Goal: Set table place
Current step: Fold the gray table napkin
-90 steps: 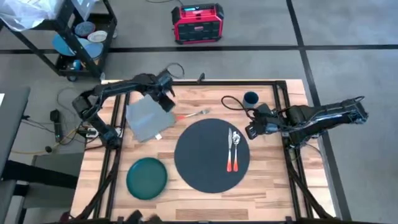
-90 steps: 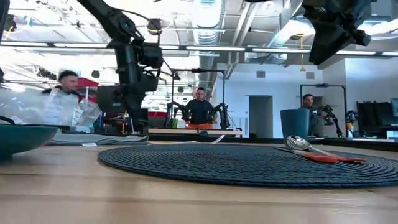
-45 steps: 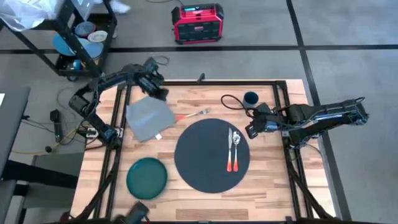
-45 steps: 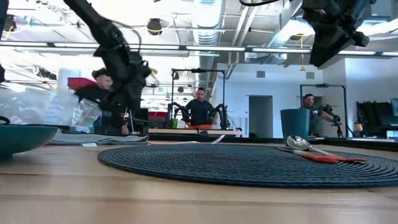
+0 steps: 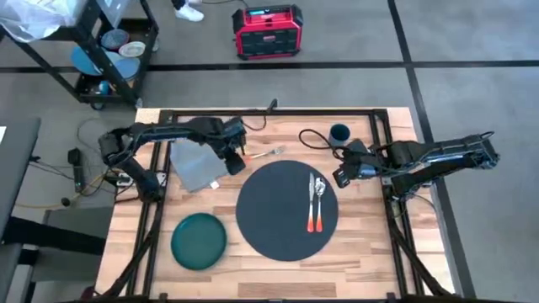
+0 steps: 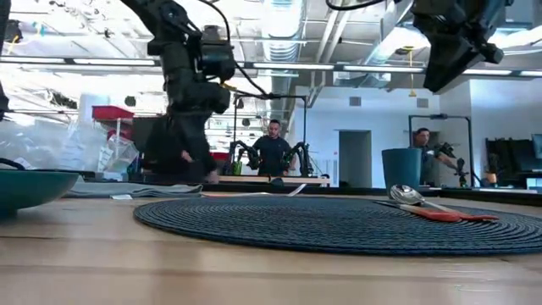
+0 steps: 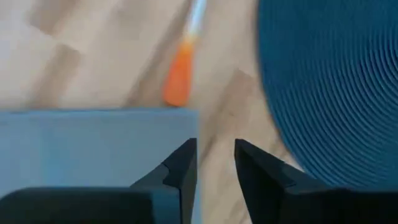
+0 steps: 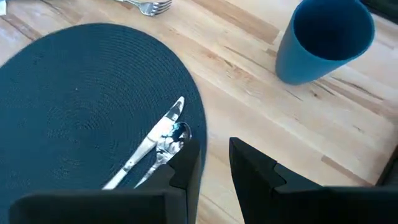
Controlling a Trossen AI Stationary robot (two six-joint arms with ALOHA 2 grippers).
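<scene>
Since half a second ago, my left jaws [image 5: 237, 159] have swung back over the counter [image 5: 278, 261], above the fork's orange handle, beside one grey napkin [image 5: 195, 163]. From above: one mat [image 5: 274, 210], one green plate [image 5: 199, 241], one blue cup [image 5: 339, 133], spoon [image 5: 320, 188] and knife on the mat. Left wrist: narrowly parted, empty. Right jaws [image 8: 214, 160]: slightly parted, empty, near the mat's edge.
</scene>
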